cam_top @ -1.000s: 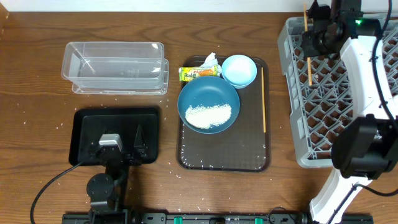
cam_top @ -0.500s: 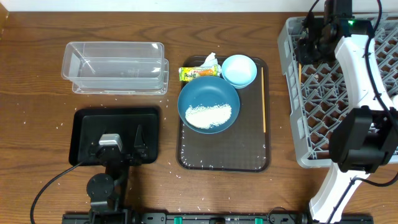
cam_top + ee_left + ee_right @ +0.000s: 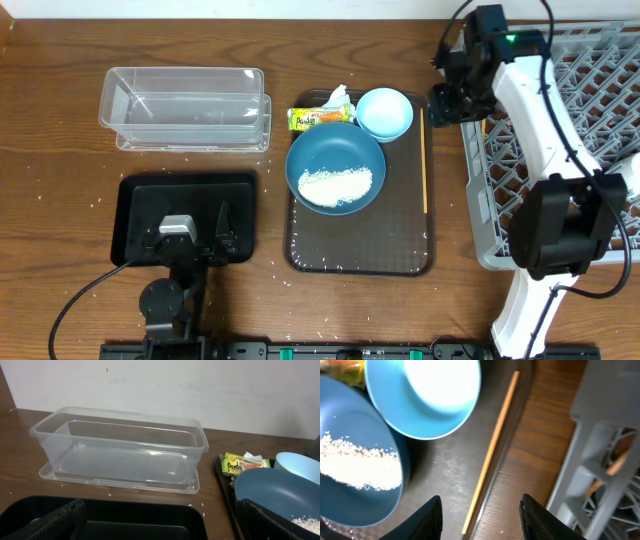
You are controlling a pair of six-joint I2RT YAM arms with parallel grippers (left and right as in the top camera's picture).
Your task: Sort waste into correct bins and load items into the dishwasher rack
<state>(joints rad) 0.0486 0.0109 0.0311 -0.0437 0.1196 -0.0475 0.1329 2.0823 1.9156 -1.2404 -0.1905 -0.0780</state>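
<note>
On my overhead feed the table [image 3: 60, 150] reads warm brown with darker wood grain. White rice grains [image 3: 335, 186] sit pale against the dark-blue dish [image 3: 335, 148]. The bowl [image 3: 385, 113] beside it is light blue. I see a yellow-green snack wrapper [image 3: 315, 118] with orange print and a white tissue [image 3: 337, 96]. The chopstick [image 3: 424, 160] is pale tan wood on the dark brown serving tray [image 3: 360, 245]. The tub [image 3: 185, 108] is clear, the small tray [image 3: 135, 215] glossy black, and the rack [image 3: 485, 200] a grey lattice.
</note>
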